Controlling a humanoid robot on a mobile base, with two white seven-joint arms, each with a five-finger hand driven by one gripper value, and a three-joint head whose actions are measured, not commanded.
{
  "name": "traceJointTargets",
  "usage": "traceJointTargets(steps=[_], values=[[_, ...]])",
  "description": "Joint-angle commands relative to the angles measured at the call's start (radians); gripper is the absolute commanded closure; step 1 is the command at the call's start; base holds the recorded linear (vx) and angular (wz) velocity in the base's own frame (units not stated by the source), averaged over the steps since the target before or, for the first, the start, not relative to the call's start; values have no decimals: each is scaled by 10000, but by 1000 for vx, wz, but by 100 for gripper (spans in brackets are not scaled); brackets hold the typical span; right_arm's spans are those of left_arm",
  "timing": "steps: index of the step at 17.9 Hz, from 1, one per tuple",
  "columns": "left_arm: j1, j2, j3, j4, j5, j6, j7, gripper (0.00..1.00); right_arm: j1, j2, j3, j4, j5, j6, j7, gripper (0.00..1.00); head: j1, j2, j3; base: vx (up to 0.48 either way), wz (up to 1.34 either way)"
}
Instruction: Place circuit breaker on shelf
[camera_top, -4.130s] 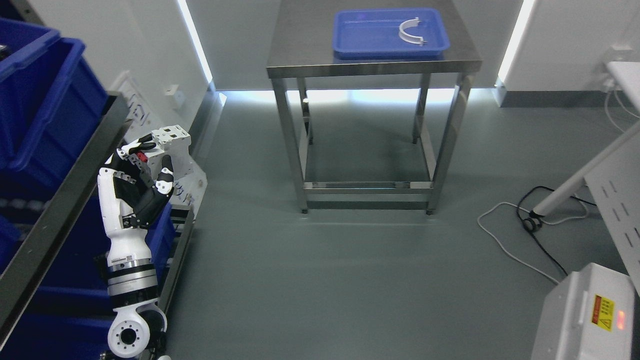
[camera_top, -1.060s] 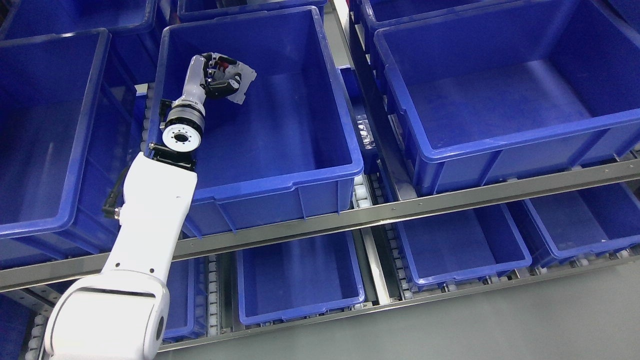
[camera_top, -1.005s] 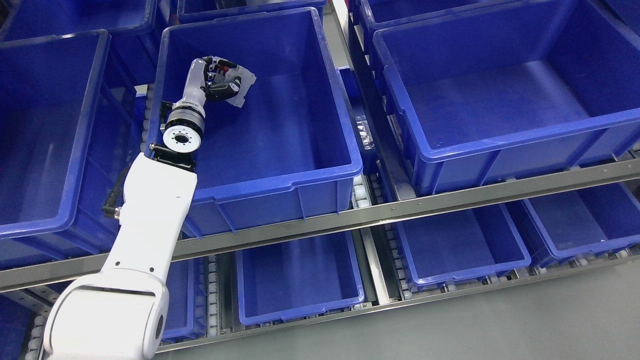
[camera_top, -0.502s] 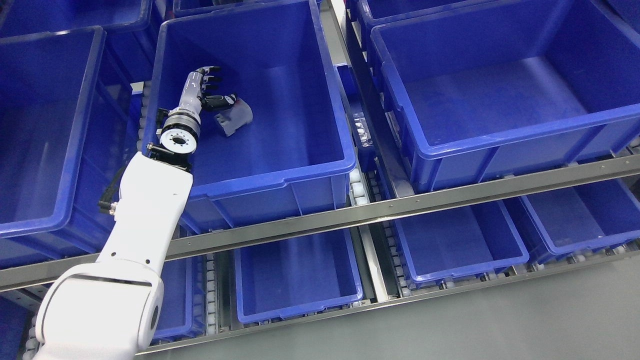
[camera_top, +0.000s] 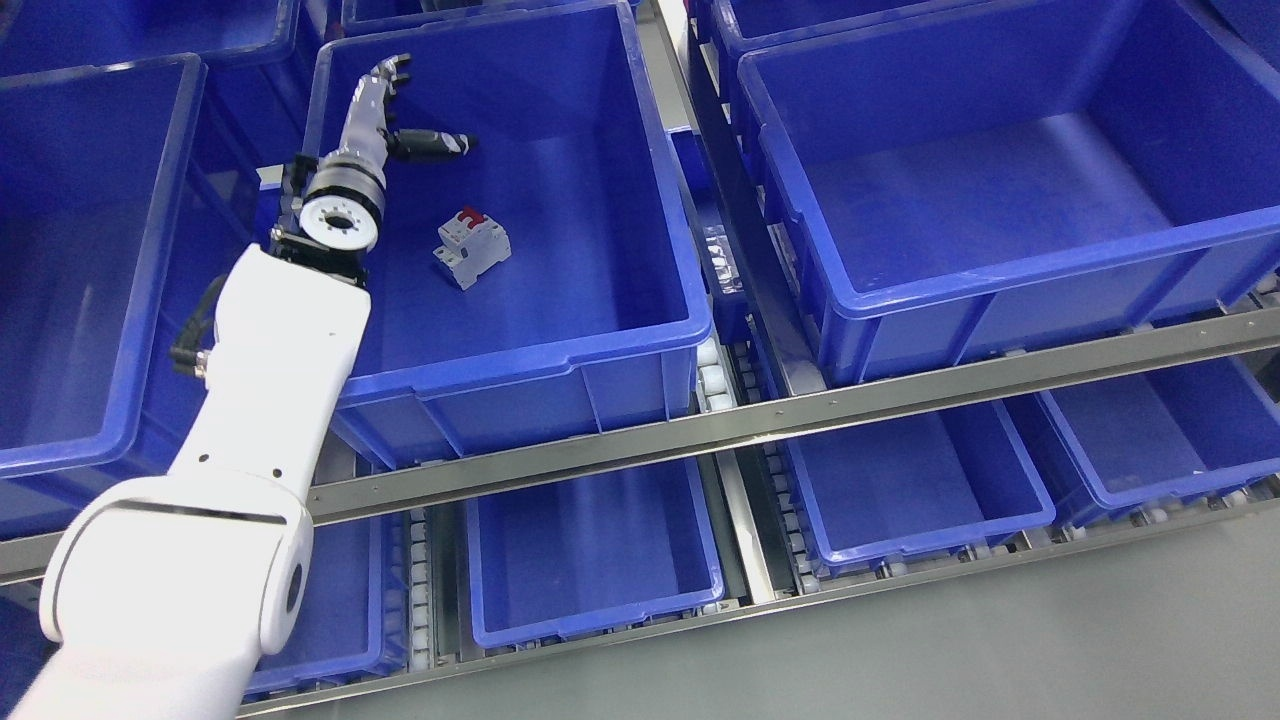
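**Breaker down in upper-shelf bin, hand clear of it**

The circuit breaker (camera_top: 472, 248) lay on the floor of the blue bin (camera_top: 560, 345), left of centre and tilted at an angle to the walls, red toggle towards the back. Nothing touched it. It rested flat on a broad face, which I judged a stable pose: no lean against a wall, no edge contact, so no reason for it to roll or tip.

The left hand (camera_top: 385, 115) stood above and behind the breaker, near the bin's back-left corner, well apart from the part. Fingers were extended upward along the left wall and the thumb stuck out sideways to the right; the hand was wide and held nothing. That spread posture fitted a release: digits kept off the part so as not to drag it. The forearm crossed the bin's left front rim, which explained why the drop point sat left of centre, the nearest reachable floor from that approach.

The bin sat on the upper tier of the shelf (camera_top: 760, 420), on its steel front rail, with neighbouring blue bins alongside and more on the tier below. Right hand not visible.

Judgement: placement effectively done; remaining need was to lift the arm out without clipping the rim.
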Motion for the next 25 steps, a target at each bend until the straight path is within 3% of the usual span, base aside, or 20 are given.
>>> traceJointTargets(steps=[1,3,6,10,13,16,19,25], values=[[-416,-86,1778,-1230,58,-5,-13,1,154,-175,0,1,11,-420,-55,0,0,0,0,0,0],[119,-544,3452,-2640,74,-5,-561,1,169,-175,0,1,-5,-420,-55,0,0,0,0,0,0],[2064,-684,3796,-6408,89,72,-3197,0,169,-175,0,1,10,-420,-55,0,0,0,0,0,0],[3389,-1032,3811,-9957,58,209,-2747,0,154,-175,0,1,10,-420,-55,0,0,0,0,-1,-8],[3496,-1032,3781,-11631,-156,1342,-1503,0,154,-175,0,1,-5,-420,-55,0,0,0,0,0,0],[4796,-1032,3734,-13318,-141,1345,-2142,0,154,-175,0,1,10,-420,-55,0,0,1,0,0,0],[5841,-1032,3795,-13584,-141,688,-2206,0,154,-175,0,1,10,-420,-55,0,0,1,0,0,0],[6947,-1032,3811,-13584,-141,670,-2191,0,154,-175,0,1,10,-420,-55,0,0,1,0,-1,-27]])
